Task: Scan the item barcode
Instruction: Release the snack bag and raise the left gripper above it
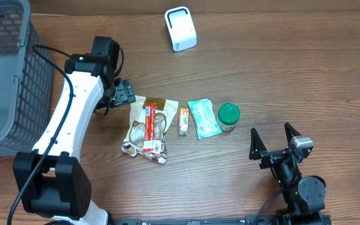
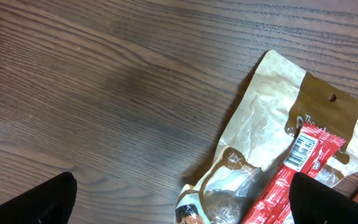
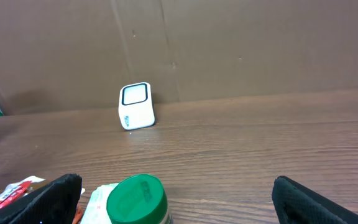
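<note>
**Bench** [image 1: 292, 69]: brown wood-grain top.
**White box-shaped barcode scanner** [image 1: 180, 28]: upright at the far edge, well apart from the goods.
**Tan-and-brown crinkled plastic snack pouch** [image 1: 144, 132]: flat at mid-bench, leftmost of a row.
**Red stick packet** [image 1: 149, 117]: lies on the pouch, its printed barcode [image 2: 301, 151] face up.
**Small orange packet** [image 1: 184, 120], **teal-and-white sachet** [image 1: 204, 117], **green-lidded round jar** [image 1: 228, 116]: next along to the right, side by side.
**Grey mesh basket** [image 1: 39, 69]: at the left edge.
**Left tool** [image 1: 129, 94]: fingers spread wide, holding nothing, just beside the pouch's far left corner.
**Right tool** [image 1: 272, 139]: spread wide, empty, at the near edge, apart from the jar.
</note>
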